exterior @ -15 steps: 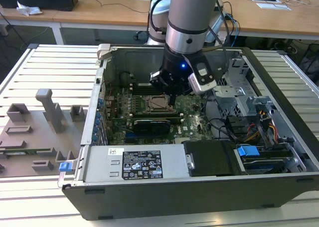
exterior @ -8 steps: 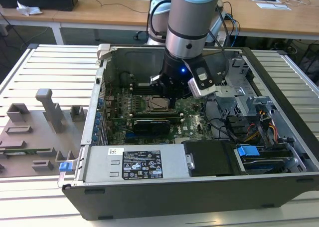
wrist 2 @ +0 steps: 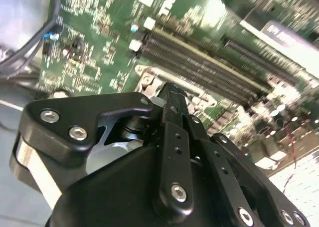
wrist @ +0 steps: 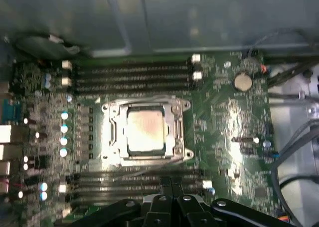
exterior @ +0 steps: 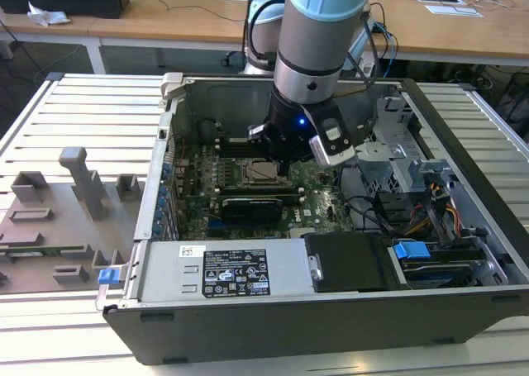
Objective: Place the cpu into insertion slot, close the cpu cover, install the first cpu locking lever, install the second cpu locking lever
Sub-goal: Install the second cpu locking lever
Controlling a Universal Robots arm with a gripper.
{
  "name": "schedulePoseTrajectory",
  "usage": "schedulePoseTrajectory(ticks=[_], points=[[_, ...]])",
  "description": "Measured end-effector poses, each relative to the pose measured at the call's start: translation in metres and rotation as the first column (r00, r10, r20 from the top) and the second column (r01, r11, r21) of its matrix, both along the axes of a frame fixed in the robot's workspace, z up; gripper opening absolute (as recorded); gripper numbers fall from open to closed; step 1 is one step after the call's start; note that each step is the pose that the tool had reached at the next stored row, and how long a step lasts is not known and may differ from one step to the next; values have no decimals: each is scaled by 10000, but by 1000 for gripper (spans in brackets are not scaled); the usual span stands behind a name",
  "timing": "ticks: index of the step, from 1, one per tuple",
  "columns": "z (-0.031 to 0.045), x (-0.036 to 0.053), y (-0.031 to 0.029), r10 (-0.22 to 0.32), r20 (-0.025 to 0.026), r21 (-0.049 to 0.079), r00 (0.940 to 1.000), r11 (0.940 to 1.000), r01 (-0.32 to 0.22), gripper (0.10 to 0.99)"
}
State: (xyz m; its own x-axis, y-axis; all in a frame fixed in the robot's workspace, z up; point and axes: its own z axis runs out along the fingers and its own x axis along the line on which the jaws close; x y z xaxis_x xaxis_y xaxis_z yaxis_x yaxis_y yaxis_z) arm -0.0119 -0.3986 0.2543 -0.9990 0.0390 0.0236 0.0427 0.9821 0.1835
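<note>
The end effector (wrist: 167,199) hangs just above the motherboard (wrist: 224,117), fingers pressed together, holding nothing. The cpu (wrist: 145,131) sits in the slot (wrist: 117,132) under the closed cover (wrist: 174,129).

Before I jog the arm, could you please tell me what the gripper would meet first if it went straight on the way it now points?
Probably the green motherboard near the silvery square cpu in its metal-rimmed insertion slot; the black gripper points down beside it, though depth is unclear.

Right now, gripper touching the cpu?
Apart. In the first wrist view, green board and memory slots lie between the gripper and the cpu, which sits in the insertion slot.
</note>
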Motion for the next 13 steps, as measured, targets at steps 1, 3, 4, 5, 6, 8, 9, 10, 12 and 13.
schedulePoseTrajectory(ticks=[1,3,4,5,6,8,9,10,12,13], points=[[-12,-1,1,0,2,27,10000,10000,0,106],[-44,-5,0,0,-1,23,10000,10000,0,106],[-56,-7,0,1,0,24,10000,10000,-1,106],[-70,-9,0,1,-1,24,10000,10000,-1,106],[-79,-9,0,2,-1,24,10000,10000,-2,106],[-102,-12,0,0,0,24,10000,10000,0,106],[-111,-12,0,1,-1,24,10000,10000,-1,106],[-122,-12,0,1,0,24,10000,10000,-1,106],[-144,-13,0,1,-1,24,10000,10000,-1,106],[-152,-13,0,1,-1,24,10000,10000,-1,106]])
